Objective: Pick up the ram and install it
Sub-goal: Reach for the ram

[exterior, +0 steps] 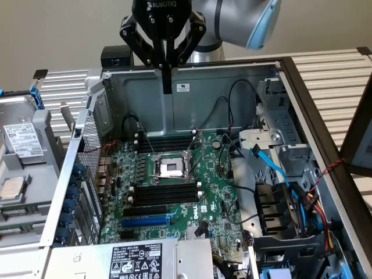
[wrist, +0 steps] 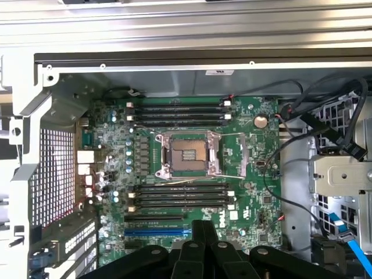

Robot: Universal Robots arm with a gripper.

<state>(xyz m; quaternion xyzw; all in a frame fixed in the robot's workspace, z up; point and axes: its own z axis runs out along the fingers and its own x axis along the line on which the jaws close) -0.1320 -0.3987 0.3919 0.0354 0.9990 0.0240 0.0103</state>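
My gripper hangs above the motherboard in the open computer case, its black fingers shut together with nothing between them. In the wrist view the shut fingertips point down over the green motherboard. Two banks of long black memory slots lie on either side of the CPU socket. In the exterior view the same slot banks flank the socket, well below the gripper. The ram is out of view.
A blue expansion slot lies below the lower bank. The power supply sits at the case's front. Drive cage, black cables and a blue cable crowd the exterior view's right. Hard drives are stacked outside on the exterior view's left.
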